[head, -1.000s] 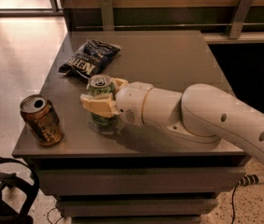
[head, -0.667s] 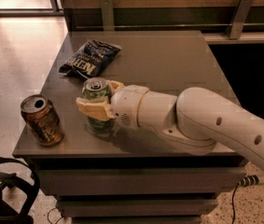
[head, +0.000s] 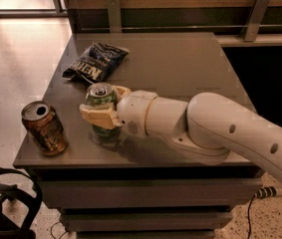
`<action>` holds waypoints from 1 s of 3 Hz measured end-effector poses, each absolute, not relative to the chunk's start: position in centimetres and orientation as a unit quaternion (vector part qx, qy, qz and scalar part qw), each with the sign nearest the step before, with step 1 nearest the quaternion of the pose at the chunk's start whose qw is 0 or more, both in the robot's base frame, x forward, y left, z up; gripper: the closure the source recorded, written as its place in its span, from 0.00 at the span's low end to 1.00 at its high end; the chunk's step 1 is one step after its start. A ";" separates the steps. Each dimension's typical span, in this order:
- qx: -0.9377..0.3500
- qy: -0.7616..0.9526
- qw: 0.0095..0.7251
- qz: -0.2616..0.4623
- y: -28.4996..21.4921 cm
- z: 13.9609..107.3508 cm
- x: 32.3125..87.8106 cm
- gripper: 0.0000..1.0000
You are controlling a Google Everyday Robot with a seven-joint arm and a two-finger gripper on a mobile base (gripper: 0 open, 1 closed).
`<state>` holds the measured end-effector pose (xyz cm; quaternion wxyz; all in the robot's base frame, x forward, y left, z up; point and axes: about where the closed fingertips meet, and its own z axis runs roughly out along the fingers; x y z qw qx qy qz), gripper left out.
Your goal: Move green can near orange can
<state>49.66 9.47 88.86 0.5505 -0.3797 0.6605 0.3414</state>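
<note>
The green can (head: 100, 98) stands upright on the grey table (head: 180, 63) near its front left part. My gripper (head: 103, 105) is opening around the green can, with one tan finger (head: 99, 117) across its front and the other behind it. The orange can (head: 43, 128) stands upright at the table's front left corner, a short gap to the left of the green can. My white arm reaches in from the right.
A dark chip bag (head: 95, 62) lies on the table behind the green can. The table's front edge (head: 130, 164) runs just in front of both cans. A dark chair base (head: 3, 203) sits on the floor at lower left.
My gripper has carried the green can a little to the left, closer to the orange can. The orange can and chip bag have not moved.
</note>
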 end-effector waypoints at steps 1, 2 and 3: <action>-0.381 0.660 0.550 0.342 9.7 88.9 49.6 0.35; -0.383 0.659 0.550 0.342 9.9 89.0 49.5 0.11; -0.385 0.658 0.550 0.342 10.0 89.1 49.4 0.00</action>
